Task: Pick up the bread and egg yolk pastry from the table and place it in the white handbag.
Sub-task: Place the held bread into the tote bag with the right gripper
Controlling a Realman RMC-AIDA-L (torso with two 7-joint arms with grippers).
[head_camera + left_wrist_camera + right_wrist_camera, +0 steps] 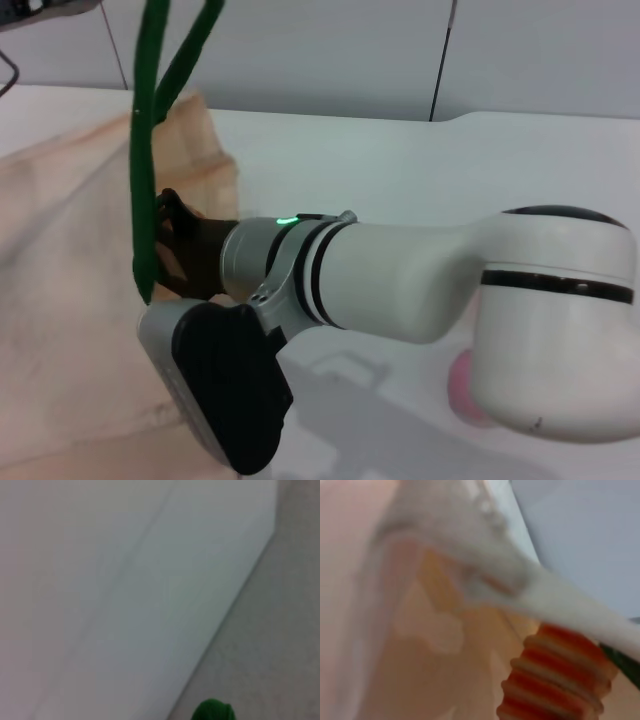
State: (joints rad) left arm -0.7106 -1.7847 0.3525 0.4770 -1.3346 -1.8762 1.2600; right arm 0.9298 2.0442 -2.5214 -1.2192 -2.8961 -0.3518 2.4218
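The right gripper (pixel 170 240) is at the white handbag's (pixel 60 300) mouth – finger state unclear. The bread (pixel 560 680) shows inside (striped end only) – just beside the bag's rim.

the white handbag (pixel 70 300) is a big cream cloth tote slumped on the left side of the table with its green rope handles pulled straight up, and the bread (pixel 560 680), ridged with orange and cream stripes, sits inside its open mouth.
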